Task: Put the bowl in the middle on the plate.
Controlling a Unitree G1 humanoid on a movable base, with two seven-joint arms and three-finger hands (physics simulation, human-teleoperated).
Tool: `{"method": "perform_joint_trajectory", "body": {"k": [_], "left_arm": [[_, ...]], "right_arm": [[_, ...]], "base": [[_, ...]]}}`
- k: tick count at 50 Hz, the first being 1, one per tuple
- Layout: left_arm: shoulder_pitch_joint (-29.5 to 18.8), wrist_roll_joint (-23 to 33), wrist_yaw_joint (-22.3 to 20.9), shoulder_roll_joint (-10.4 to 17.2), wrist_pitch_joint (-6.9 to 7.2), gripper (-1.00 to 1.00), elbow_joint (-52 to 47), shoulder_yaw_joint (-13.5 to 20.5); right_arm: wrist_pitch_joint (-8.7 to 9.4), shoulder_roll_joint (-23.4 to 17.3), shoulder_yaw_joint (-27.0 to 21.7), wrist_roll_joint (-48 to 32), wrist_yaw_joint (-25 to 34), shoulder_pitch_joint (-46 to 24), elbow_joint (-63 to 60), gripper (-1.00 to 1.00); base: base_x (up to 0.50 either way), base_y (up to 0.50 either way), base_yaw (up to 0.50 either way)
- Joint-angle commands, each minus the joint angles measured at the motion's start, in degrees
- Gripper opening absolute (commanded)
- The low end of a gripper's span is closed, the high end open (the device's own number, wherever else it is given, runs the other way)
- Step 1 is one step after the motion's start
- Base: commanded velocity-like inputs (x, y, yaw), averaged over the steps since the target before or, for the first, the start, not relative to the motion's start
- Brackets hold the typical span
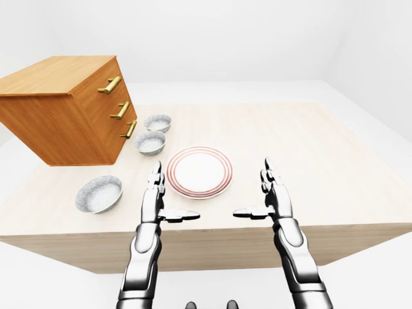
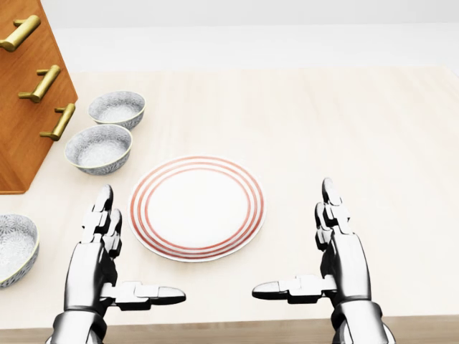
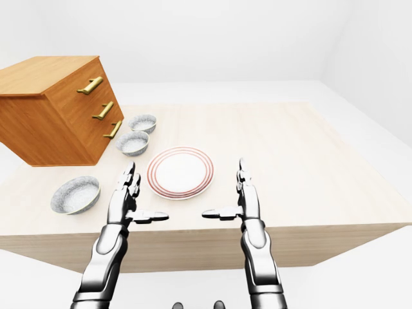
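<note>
Two metallic five-finger hands are logged, left hand (image 2: 97, 251) and right hand (image 2: 341, 251): both spread, nothing grasped. One red-ringed white round plate (image 2: 197, 208) lies between the fingertips. Three speckled grey ceramic bowls are counted: nearest bowl (image 2: 11, 247) left of the left fingers, middle bowl (image 2: 98, 148) beyond them, off the plate, farthest bowl (image 2: 117, 107) behind. One wooden drawer chest (image 2: 18, 143) is noted alongside.

Bright and evenly lit, pretty flat; just faint soft shadows hugging the bowls (image 2: 98, 148); sharp edge to edge.
</note>
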Motion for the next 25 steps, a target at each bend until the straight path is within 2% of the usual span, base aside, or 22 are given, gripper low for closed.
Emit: {"method": "perform_joint_trajectory", "body": {"k": [1,2,5,13,21,25], "left_arm": [[-0.55,1.03,-0.69,0.60,-1.58,1.00,2.56,0.91],[-0.50,1.20,-0.68,0.63,-1.54,1.00,2.37,0.84],[-0.23,1.42,-0.61,0.52,-0.77,1.00,1.51,0.61],[-0.10,1.68,-0.49,0.42,-0.46,1.00,1.40,0.48],[-0.84,1.76,-0.48,0.60,-2.01,1.00,4.15,0.71],[-0.77,1.69,-0.48,0.58,-1.84,1.00,3.98,0.72]], "right_arm": [[-0.54,-0.72,-1.01,-0.12,1.18,-1.15,2.09,1.00],[-0.97,-0.74,-1.10,-0.12,1.17,-1.30,2.69,1.00],[-0.63,-1.14,-2.15,0.66,1.11,-2.53,4.67,1.00],[-0.50,-1.22,-1.81,-0.34,0.36,-2.78,5.88,1.00],[0.05,-1.10,-1.51,-0.79,0.38,-2.72,5.54,1.00],[0.21,-1.06,-1.31,-1.01,0.43,-2.63,5.40,1.00]], "base": [[0.00,0.00,0.00],[0.00,0.00,0.00],[0.00,0.00,0.00],[0.00,0.00,0.00],[0.00,0.00,0.00],[0.00,0.00,0.00]]}}
